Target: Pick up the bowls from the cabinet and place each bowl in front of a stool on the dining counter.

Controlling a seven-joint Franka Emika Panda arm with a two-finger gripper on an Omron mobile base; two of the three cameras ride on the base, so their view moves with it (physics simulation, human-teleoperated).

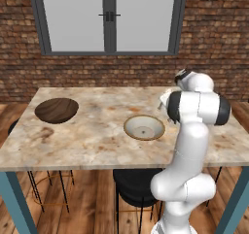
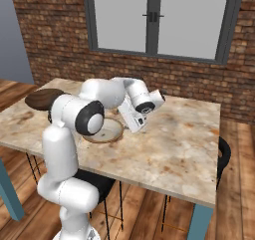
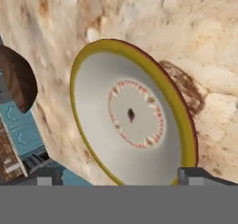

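Clearly the two-finger gripper (image 3: 121, 175) stands released, its dark tips spread wide above and to the right of the smaller beige-cream bowl with a tan rim (image 3: 132, 116), gripping nothing. That bowl sits flat on the long beige marble dining counter with rust veining (image 1: 97, 141), to the left of the hand and close to the counter's near edge, above a black round-seated stool (image 1: 133, 184) tucked below.

The main risk, as I judge it, lies in the retreat. The tips are clear of the rim, but a sideways or tilted withdrawal could catch the rim and drag or tip the bowl toward the near edge. A straight lift along the fingers' own line would avoid that.

Off to one side of the hand, well apart from the cream bowl, rests the wide dark brown wood-grained bowl (image 1: 57, 109), also on the counter near its far end, where another stool (image 1: 13, 126) peeks out beside the top. Nothing lies between the two bowls. In the right base view the white arm (image 2: 114, 97) folds low over the counter, so its elbow could brush the top if it swings carelessly.
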